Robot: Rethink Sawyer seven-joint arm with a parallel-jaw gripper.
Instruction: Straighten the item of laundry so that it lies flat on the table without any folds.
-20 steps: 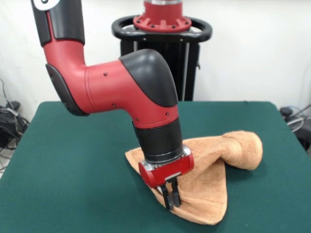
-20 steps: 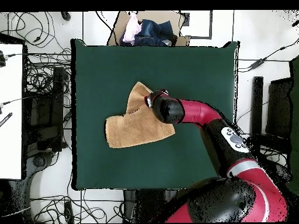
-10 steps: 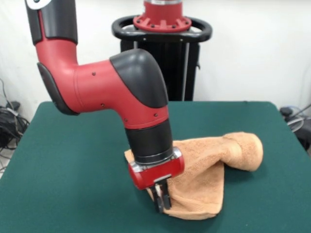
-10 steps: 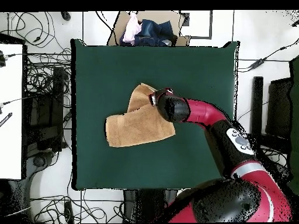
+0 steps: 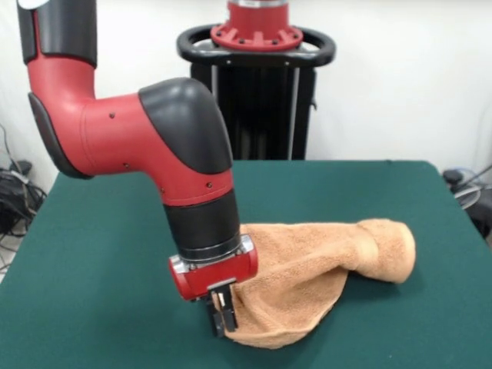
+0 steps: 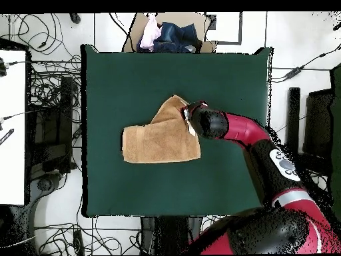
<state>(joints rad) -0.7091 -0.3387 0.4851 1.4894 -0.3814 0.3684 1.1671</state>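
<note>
The orange-tan towel (image 5: pixel 307 269) lies bunched and folded on the dark green table (image 5: pixel 100 292), right of centre in the front view. One part is rolled into a hump at the right. In the overhead view the towel (image 6: pixel 160 140) sits mid-table, with a flap folded up toward the far side. My gripper (image 5: pixel 221 314) points down at the towel's left front edge, shut on the towel's edge. The black wrist hides the gripper in the overhead view.
The arm's pedestal (image 5: pixel 257 84) stands behind the table's far edge. A box with clothes (image 6: pixel 170 35) sits beyond the table's top edge in the overhead view. Cables and equipment lie on the floor at both sides.
My gripper has moved to the left in the front view, dragging the towel's edge with it. The towel is about as wide as before and its folded flap has shifted along.
</note>
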